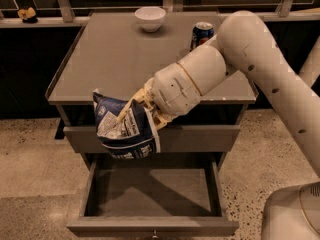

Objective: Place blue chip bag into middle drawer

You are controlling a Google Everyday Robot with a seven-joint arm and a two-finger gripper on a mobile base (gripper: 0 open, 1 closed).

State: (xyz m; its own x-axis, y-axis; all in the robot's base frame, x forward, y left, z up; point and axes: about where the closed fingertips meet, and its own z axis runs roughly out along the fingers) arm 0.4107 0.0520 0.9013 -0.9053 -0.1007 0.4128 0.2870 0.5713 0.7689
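The blue chip bag (122, 129), crinkled dark-blue foil with white lettering, hangs in the air in front of the closed upper drawer front, above the left half of the open middle drawer (152, 191). My gripper (140, 111) is shut on the bag's upper right side, its cream fingers (131, 105) wrapped over the foil. The drawer is pulled out toward the camera; its grey floor shows nothing in it, and its knob sits at the bottom edge of the view.
A white bowl (150, 18) stands at the back of the grey cabinet top (110, 59), and a blue soda can (201, 34) stands at the back right, behind my arm. The closed drawer front (200, 139) spans the cabinet behind the bag. Speckled floor lies on both sides.
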